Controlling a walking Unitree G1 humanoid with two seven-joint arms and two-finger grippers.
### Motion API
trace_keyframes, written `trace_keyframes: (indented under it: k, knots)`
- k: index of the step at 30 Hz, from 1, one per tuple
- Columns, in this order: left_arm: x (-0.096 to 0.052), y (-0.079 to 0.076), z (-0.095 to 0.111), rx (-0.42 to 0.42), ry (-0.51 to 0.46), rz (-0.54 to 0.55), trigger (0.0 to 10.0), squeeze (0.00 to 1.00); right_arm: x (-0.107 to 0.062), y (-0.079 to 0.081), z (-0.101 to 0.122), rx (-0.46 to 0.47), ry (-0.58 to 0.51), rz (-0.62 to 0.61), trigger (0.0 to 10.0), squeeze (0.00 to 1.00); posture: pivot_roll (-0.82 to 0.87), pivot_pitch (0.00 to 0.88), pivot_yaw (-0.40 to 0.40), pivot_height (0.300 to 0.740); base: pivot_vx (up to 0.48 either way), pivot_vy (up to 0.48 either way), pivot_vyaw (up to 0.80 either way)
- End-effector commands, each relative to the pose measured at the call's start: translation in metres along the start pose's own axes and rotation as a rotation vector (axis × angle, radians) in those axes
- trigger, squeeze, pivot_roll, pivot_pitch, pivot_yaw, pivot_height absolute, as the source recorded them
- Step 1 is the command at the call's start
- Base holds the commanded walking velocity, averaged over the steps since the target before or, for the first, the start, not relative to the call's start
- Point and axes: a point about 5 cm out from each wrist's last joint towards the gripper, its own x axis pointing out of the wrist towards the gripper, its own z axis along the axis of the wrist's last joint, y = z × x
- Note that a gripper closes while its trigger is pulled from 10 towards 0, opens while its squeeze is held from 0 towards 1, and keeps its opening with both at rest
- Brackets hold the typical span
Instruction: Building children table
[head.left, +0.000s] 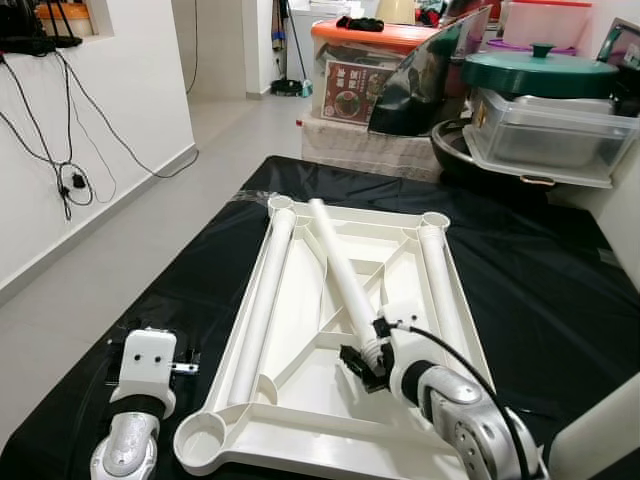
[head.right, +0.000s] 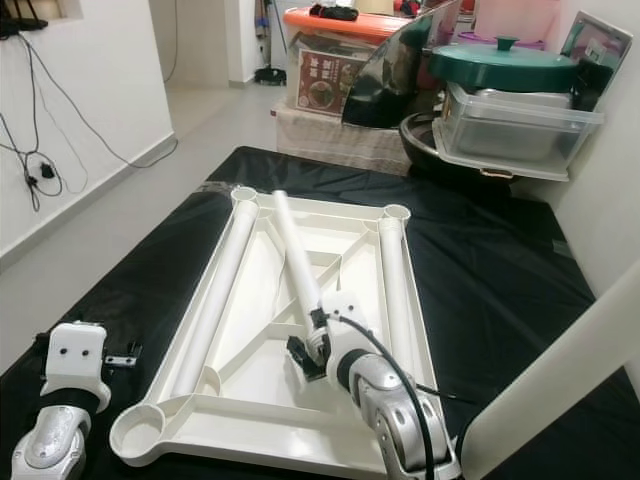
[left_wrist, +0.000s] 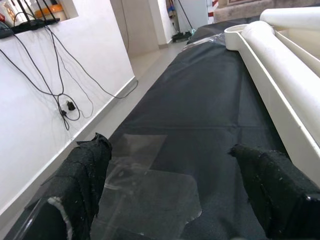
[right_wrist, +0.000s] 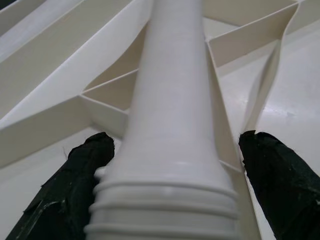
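Right gripper, fingers open, straddles the middle leg at lower centre; closing comes next. Left gripper idles open.

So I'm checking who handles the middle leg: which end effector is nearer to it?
The right end effector, its fingers straddling the middle leg's threaded end. The left end effector hovers over the black cloth, beside the tabletop.
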Motion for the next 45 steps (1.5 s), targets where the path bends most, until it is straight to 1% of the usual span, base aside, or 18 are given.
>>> trace_keyframes:
  k: [1, 7, 8, 9, 10, 23, 28, 29, 30, 36, 37, 38, 39, 40, 41, 42, 44, 45]
  knots:
    - [-0.002, -0.001, -0.005, 0.012, 0.024, -0.005, 10.0, 0.00, 0.001, -0.004, -0.005, 0.013, 0.030, -0.019, 10.0, 0.00, 0.11, 0.000, -0.077, 0.740, 0.000, 0.000, 0.00]
    - [-0.002, -0.002, -0.005, 0.013, 0.025, -0.007, 10.0, 0.00, 0.001, 0.000, -0.008, 0.013, 0.045, -0.010, 10.0, 0.00, 0.11, 0.000, -0.081, 0.740, 0.000, 0.000, 0.00]
    - [-0.002, -0.002, -0.004, 0.013, 0.025, -0.006, 10.0, 0.00, 0.001, 0.001, -0.008, 0.013, 0.043, -0.005, 4.9, 0.00, 0.11, 0.000, -0.082, 0.740, 0.000, 0.000, 0.00]
    - [-0.002, -0.002, -0.004, 0.013, 0.025, -0.006, 10.0, 0.00, 0.001, 0.001, -0.008, 0.013, 0.043, -0.005, 4.9, 0.00, 0.11, 0.000, -0.082, 0.740, 0.000, 0.000, 0.00]
    - [-0.002, -0.002, -0.004, 0.012, 0.025, -0.006, 10.0, 0.00, 0.001, 0.001, -0.007, 0.015, 0.040, 0.002, 0.0, 0.00, 0.11, 0.000, -0.083, 0.740, 0.000, 0.000, 0.00]
    - [-0.002, -0.002, -0.005, 0.012, 0.028, -0.006, 10.0, 0.00, 0.001, -0.001, -0.005, 0.037, 0.021, 0.012, 0.0, 0.00, 0.11, 0.000, -0.083, 0.740, 0.000, 0.000, 0.00]
    - [0.001, -0.005, 0.003, -0.077, -0.021, -0.042, 10.0, 0.00, -0.006, -0.001, 0.035, 0.141, -0.268, 0.071, 0.0, 0.00, 0.12, 0.000, -0.085, 0.740, 0.000, 0.000, 0.00]
    - [0.001, -0.005, 0.003, -0.077, -0.021, -0.042, 10.0, 0.00, -0.006, -0.001, 0.035, 0.141, -0.268, 0.071, 0.0, 0.00, 0.12, 0.000, -0.085, 0.740, 0.000, 0.000, 0.00]
    - [0.006, -0.010, 0.009, -0.162, -0.041, -0.084, 10.0, 0.00, -0.011, 0.001, 0.050, 0.163, -0.367, 0.134, 0.0, 0.00, 0.12, 0.000, -0.085, 0.740, 0.000, 0.000, 0.00]
    - [0.012, -0.014, 0.017, -0.245, -0.065, -0.124, 10.0, 0.00, -0.016, 0.003, 0.059, 0.166, -0.430, 0.183, 0.0, 0.00, 0.12, 0.000, -0.084, 0.740, 0.000, 0.000, 0.00]
    - [0.017, -0.016, 0.021, -0.313, -0.070, -0.143, 10.0, 0.00, -0.018, 0.003, 0.061, 0.160, -0.452, 0.207, 0.0, 0.00, 0.11, 0.000, -0.081, 0.740, 0.000, 0.000, 0.00]
    - [0.024, -0.018, 0.032, -0.445, -0.085, -0.174, 10.0, 0.00, -0.023, 0.005, 0.059, 0.134, -0.470, 0.255, 0.0, 0.00, 0.11, 0.000, -0.075, 0.740, 0.000, 0.000, 0.00]
    - [0.024, -0.018, 0.032, -0.445, -0.085, -0.174, 10.0, 0.00, -0.023, 0.005, 0.059, 0.134, -0.470, 0.255, 0.0, 0.00, 0.11, 0.000, -0.075, 0.740, 0.000, 0.000, 0.00]
    - [0.030, -0.020, 0.041, -0.556, -0.102, -0.210, 10.0, 0.00, -0.026, 0.007, 0.057, 0.110, -0.479, 0.299, 0.0, 0.00, 0.11, 0.000, -0.075, 0.740, 0.000, 0.000, 0.00]
    - [0.030, -0.020, 0.041, -0.556, -0.102, -0.210, 10.0, 0.00, -0.026, 0.007, 0.057, 0.110, -0.479, 0.299, 0.0, 0.00, 0.11, 0.000, -0.075, 0.740, 0.000, 0.000, 0.00]
    - [0.034, -0.021, 0.054, -0.680, -0.133, -0.252, 10.0, 0.00, -0.029, 0.008, 0.053, 0.088, -0.475, 0.341, 0.0, 0.00, 0.11, 0.000, -0.069, 0.740, 0.000, 0.000, 0.00]
    - [0.039, -0.025, 0.071, -0.820, -0.183, -0.329, 10.0, 0.00, -0.030, 0.007, 0.047, 0.067, -0.456, 0.376, 0.0, 0.00, 0.10, 0.000, -0.067, 0.740, 0.000, 0.000, 0.00]
    - [0.039, -0.025, 0.071, -0.820, -0.183, -0.329, 10.0, 0.00, -0.030, 0.007, 0.047, 0.067, -0.456, 0.376, 0.0, 0.00, 0.10, 0.000, -0.067, 0.740, 0.000, 0.000, 0.00]
